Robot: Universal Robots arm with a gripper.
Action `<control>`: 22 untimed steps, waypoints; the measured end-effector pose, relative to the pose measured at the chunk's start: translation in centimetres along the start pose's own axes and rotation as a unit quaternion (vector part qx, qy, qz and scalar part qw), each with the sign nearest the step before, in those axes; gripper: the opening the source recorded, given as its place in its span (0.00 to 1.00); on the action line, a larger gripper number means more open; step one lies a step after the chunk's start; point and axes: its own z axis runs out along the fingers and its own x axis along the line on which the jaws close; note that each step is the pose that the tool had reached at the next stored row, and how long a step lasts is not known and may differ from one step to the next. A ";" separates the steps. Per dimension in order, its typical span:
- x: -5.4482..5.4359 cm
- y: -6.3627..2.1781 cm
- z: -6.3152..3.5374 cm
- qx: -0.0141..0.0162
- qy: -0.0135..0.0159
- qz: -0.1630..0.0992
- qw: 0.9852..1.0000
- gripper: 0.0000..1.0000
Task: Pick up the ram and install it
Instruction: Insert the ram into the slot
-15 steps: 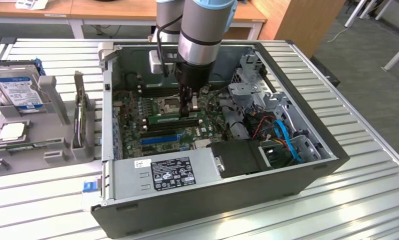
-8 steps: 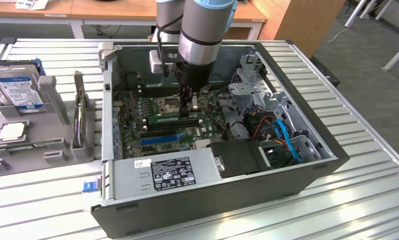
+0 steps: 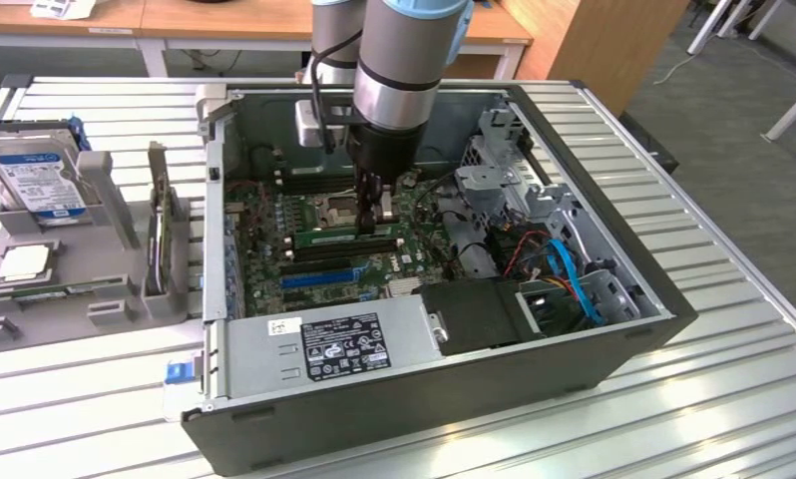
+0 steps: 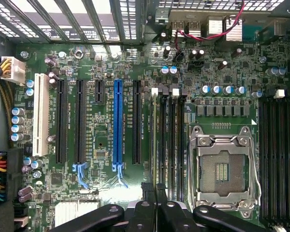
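My jaws are closed almost flat, down at the ram, which stands on edge in a slot just beside the CPU socket. Pinching or pressing, I cannot tell. I judge this the seating step, which calls for a straight, even push. The open case lies on a slatted metal counter, with wooden desks behind.

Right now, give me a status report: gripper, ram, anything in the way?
Gripper shut on the ram. Ram on edge at the black memory slots, beside CPU socket. Nothing blocking.
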 end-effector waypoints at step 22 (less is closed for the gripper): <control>-0.1 -0.01 0.37 0.000 0.000 0.003 1.000 0.12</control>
